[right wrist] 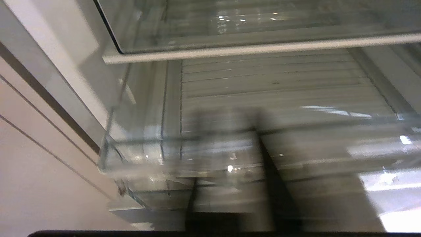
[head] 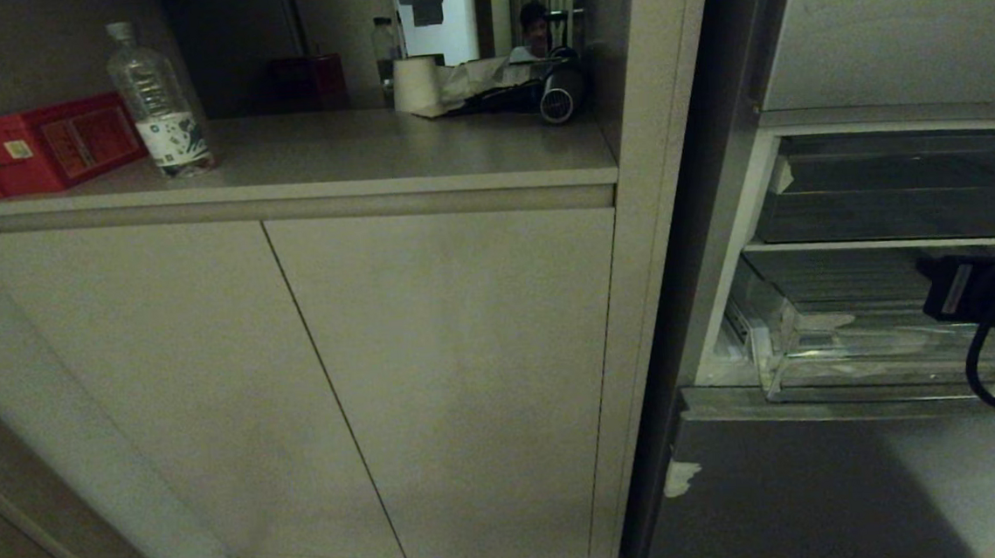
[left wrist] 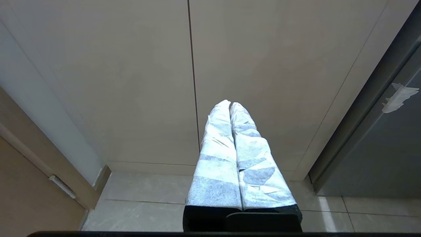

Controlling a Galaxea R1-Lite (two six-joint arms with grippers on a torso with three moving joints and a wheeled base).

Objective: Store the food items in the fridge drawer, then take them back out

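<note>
The fridge drawer (head: pixel 861 350) stands pulled out of the open fridge at the right of the head view, a wide, shallow bin of clear plastic with a ribbed floor and whitish tape scraps on its front lip. No food item shows in any view, and the ribbed floor seen through the right wrist camera (right wrist: pixel 269 85) looks bare. The right gripper (head: pixel 945 290) reaches in from the right edge of the head view and hangs just above the drawer, near its front lip, with a black cable looping below the arm. In the right wrist view the gripper (right wrist: pixel 260 158) is a dark smear in front of the drawer's clear front wall; its fingers appear to be standing apart with nothing between them, though the blur makes that hard to see outright. Above the right gripper sits a second, darker clear bin (head: pixel 895 199) on its own white shelf edge.

The left gripper (left wrist: pixel 230 107) is parked low, away from the fridge, pointing at the beige cabinet doors (left wrist: pixel 131 82) with its two wrapped fingers (left wrist: pixel 217 158) closed against each other and holding nothing. On the shelf above the cabinet, well to the left of the right gripper, stand a red box (head: pixel 46 144), a water bottle (head: pixel 160 106) and a paper roll (head: pixel 416 85).
</note>
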